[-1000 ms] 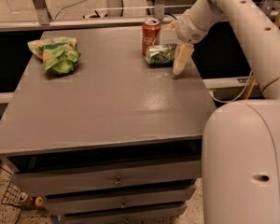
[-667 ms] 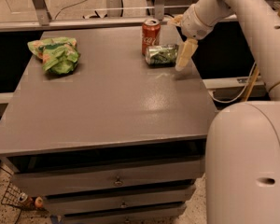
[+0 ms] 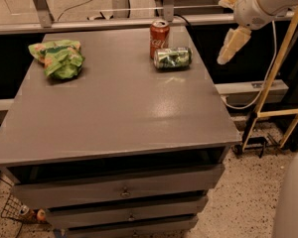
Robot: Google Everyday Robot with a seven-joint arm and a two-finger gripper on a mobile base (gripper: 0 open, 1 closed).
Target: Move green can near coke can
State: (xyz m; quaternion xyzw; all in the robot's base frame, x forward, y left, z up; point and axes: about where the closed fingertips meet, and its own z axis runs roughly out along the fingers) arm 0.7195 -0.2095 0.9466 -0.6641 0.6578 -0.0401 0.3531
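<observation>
The green can lies on its side on the grey table, near the back right. It is silver with green label patches. The coke can stands upright just behind and to the left of it, close to it or touching it. My gripper is in the air past the table's right edge, right of the green can and above table height. Its cream fingers are spread and hold nothing.
A green and orange chip bag lies at the back left of the table. Drawers are below the tabletop. A metal rail runs behind the table, and a yellow frame stands on the floor to the right.
My gripper has drawn back from the green can, moving right and up past the table edge. The green can stays lying beside the coke can.
</observation>
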